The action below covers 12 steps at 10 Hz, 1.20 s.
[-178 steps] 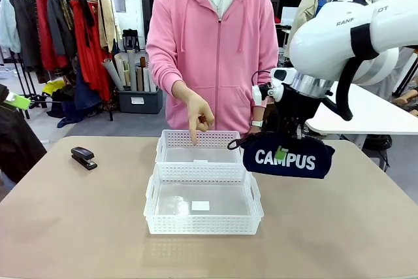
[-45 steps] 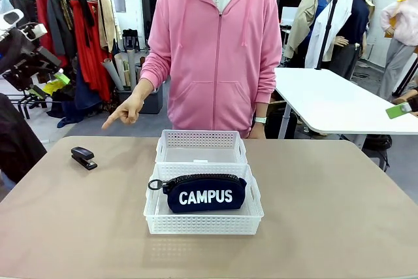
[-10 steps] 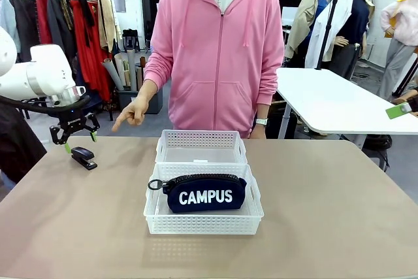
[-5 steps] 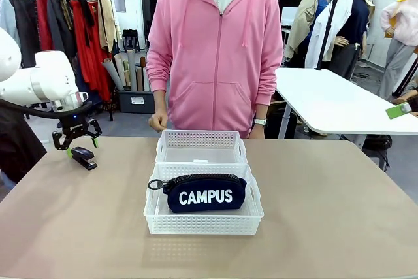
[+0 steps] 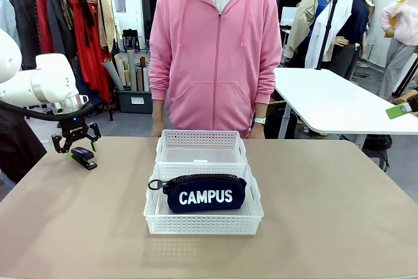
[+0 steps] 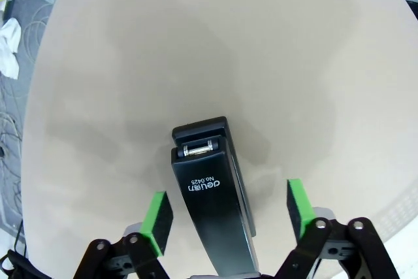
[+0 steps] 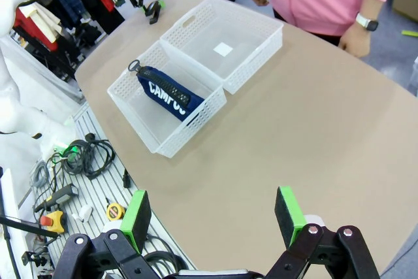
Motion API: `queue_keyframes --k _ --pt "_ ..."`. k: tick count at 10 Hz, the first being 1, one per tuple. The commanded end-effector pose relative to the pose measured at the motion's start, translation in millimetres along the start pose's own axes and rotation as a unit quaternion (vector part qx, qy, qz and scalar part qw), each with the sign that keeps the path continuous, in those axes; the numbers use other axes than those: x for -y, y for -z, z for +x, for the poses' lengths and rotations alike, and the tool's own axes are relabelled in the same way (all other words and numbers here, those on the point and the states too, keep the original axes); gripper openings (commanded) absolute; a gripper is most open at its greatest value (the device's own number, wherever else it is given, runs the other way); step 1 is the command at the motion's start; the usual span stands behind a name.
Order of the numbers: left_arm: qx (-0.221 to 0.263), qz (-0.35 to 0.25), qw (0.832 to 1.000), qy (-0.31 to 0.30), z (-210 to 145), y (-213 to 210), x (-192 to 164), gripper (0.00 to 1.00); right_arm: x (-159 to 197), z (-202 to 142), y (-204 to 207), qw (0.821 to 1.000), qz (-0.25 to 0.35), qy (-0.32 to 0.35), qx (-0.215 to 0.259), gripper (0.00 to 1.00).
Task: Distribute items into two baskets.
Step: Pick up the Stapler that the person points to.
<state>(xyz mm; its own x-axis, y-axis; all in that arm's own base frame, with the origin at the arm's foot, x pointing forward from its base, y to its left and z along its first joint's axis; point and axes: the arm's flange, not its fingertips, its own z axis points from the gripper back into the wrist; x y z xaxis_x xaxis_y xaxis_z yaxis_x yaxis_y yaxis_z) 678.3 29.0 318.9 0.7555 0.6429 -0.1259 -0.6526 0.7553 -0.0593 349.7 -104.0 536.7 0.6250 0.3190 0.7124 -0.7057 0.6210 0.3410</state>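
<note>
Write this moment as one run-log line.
left gripper: open, straddling stapler on table | right gripper: open, high above table | pouch: in near basket

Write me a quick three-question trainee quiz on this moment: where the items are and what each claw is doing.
1. True or false: the navy pouch lies in the near basket, the one on the robot's side.
2. Multiple choice: around the black stapler, the left claw is A) clamped shut on it, B) open astride it with a gap on each side, C) carrying it in the air.
3. Short answer: what does the right claw hold?

Key: 1 true. 2 B. 3 nothing; it is open, high above the scene.
</note>
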Motion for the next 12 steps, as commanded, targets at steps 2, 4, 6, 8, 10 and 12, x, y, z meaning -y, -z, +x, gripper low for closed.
queue_keyframes --k 2,4,6,8,10,12 --pt "0.004 0.018 1.0 -0.001 1.6 -0.8 -1.9 0.63 -0.9 0.4 0.0 1.0 0.005 -0.004 0.006 1.0" --pt "-0.004 0.018 1.0 0.001 2.0 -0.2 -2.1 0.43 -0.9 0.4 0.0 1.0 0.005 -0.004 0.006 1.0" --pt "-0.009 0.019 1.0 0.005 1.9 0.3 -2.7 0.27 -0.9 0.4 0.0 1.0 0.005 -0.004 0.006 1.0" --pt "-0.011 0.019 1.0 0.007 2.7 1.3 -3.3 0.11 -0.9 0.4 0.0 1.0 0.005 -0.004 0.006 1.0" --pt "-0.014 0.019 1.0 0.009 3.1 2.5 -4.2 0.0 -0.9 0.4 0.0 1.0 0.005 -0.004 0.006 1.0" --pt "-0.014 0.009 1.0 0.003 -1.0 -1.8 -1.3 0.0 -0.9 0.4 0.0 1.0 0.005 -0.004 0.006 1.0"
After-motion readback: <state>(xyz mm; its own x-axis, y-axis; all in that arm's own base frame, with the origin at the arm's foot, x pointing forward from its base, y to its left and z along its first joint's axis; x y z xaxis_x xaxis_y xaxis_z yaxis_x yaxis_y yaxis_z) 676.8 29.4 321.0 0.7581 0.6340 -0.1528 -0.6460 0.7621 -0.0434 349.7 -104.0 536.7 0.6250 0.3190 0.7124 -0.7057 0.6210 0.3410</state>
